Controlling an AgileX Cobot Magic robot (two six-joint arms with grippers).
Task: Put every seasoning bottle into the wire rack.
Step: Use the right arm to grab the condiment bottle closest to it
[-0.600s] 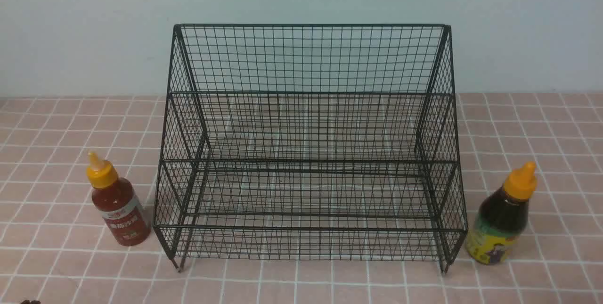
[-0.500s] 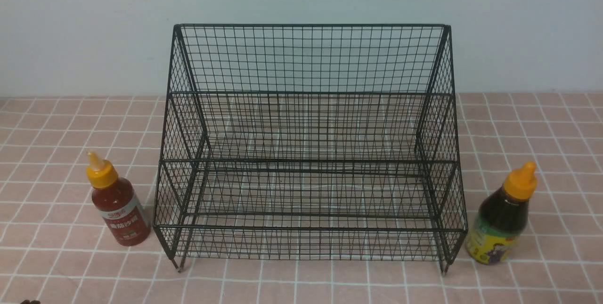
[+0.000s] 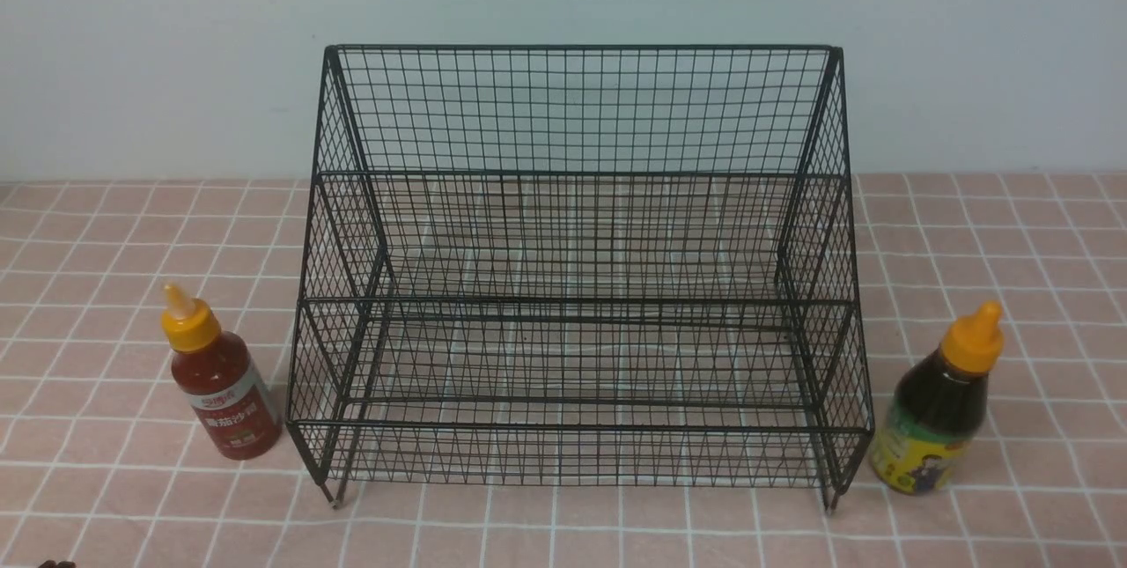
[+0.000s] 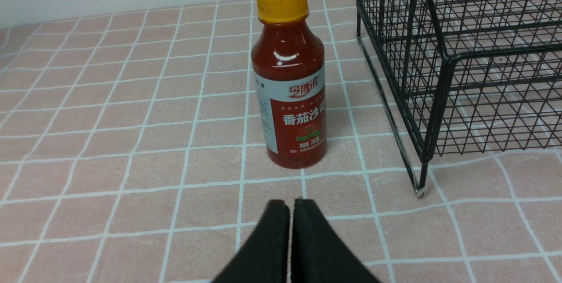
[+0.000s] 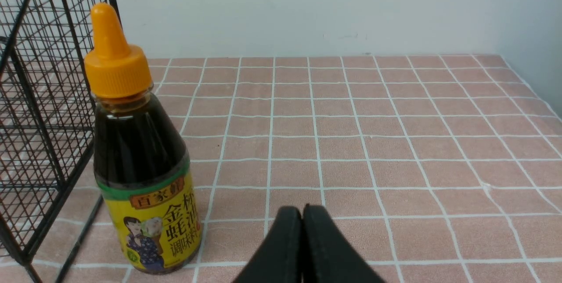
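Showing only closed tips, both hands (image 4: 291, 230) (image 5: 303, 234) are otherwise cut off by the wrist views' edges.

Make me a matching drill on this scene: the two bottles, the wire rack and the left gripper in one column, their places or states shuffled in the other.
Things
1. red sauce bottle
2. dark sauce bottle
3. wire rack
4. left gripper

Places and states
A. stands between the two bottles
B. shut, with nothing in its grip
C. stands on the tiles to the rack's right
D. stands on the tiles to the rack's left

Pairs
1-D
2-C
3-A
4-B
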